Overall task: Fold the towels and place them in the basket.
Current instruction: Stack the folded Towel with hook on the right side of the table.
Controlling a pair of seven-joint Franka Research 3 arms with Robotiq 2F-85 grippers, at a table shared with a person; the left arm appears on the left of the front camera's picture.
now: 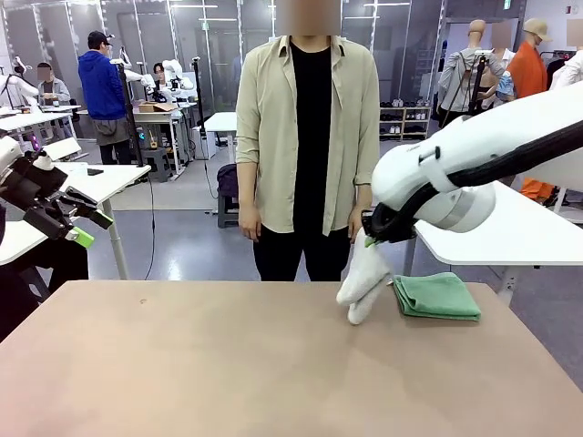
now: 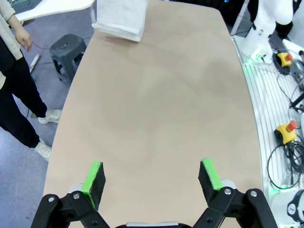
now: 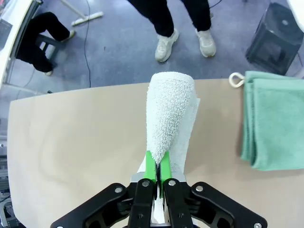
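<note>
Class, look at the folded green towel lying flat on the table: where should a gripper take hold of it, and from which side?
Probably the green towel by its stacked edge facing the white towel, coming from above; pinching all layers there should keep the fold together.

Two white robot arms with smooth rounded casings carry black two-finger grippers, the left gripper [image 2: 152,180] and right gripper [image 3: 158,166], both tipped with bright green pads and silver screws at the finger joints.
</note>
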